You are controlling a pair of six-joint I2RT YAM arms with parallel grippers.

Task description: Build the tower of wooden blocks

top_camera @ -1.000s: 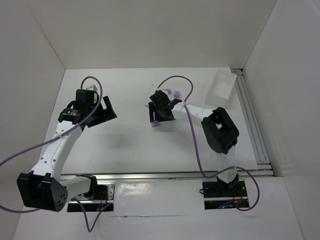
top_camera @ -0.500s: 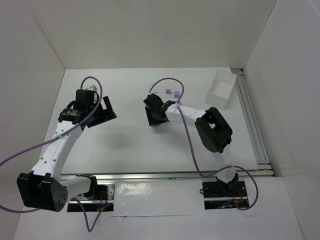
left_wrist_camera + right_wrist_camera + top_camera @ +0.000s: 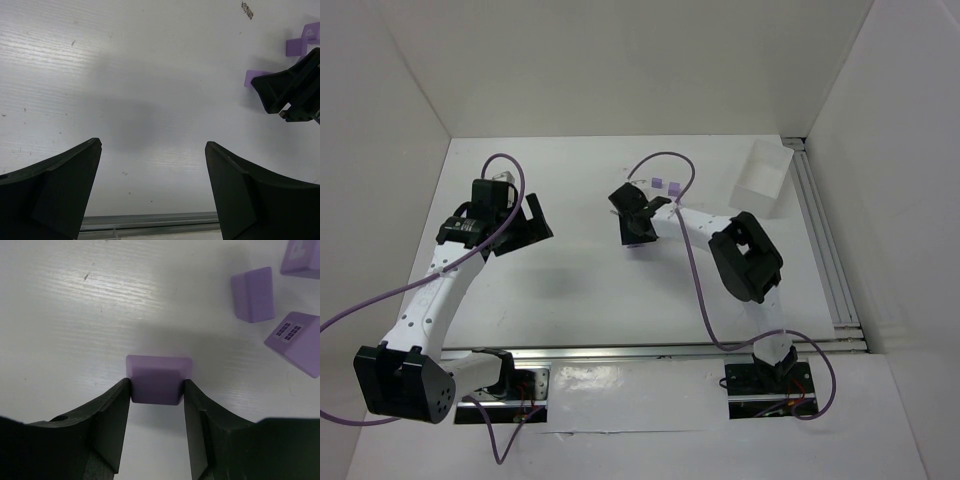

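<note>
In the right wrist view my right gripper (image 3: 157,385) is shut on a lilac wood block (image 3: 159,371) that rests on the white table, one finger pressed to each side. Three more wood blocks (image 3: 253,294) (image 3: 296,342) (image 3: 302,257) lie loose to the right of it. From above, the right gripper (image 3: 638,228) is at the table's middle, with two loose blocks (image 3: 658,184) just behind it. My left gripper (image 3: 525,228) hangs over the left of the table, open and empty (image 3: 153,145). No tower shows; the blocks lie singly.
A shallow white tray (image 3: 760,175) sits at the back right by an aluminium rail (image 3: 825,250). White walls close in the table on three sides. Purple cables loop over both arms. The left wrist view catches the right gripper (image 3: 292,95) and blocks (image 3: 252,77).
My right gripper has shifted a little left and down over the block and its jaws have narrowed onto it. The left arm has not moved.
</note>
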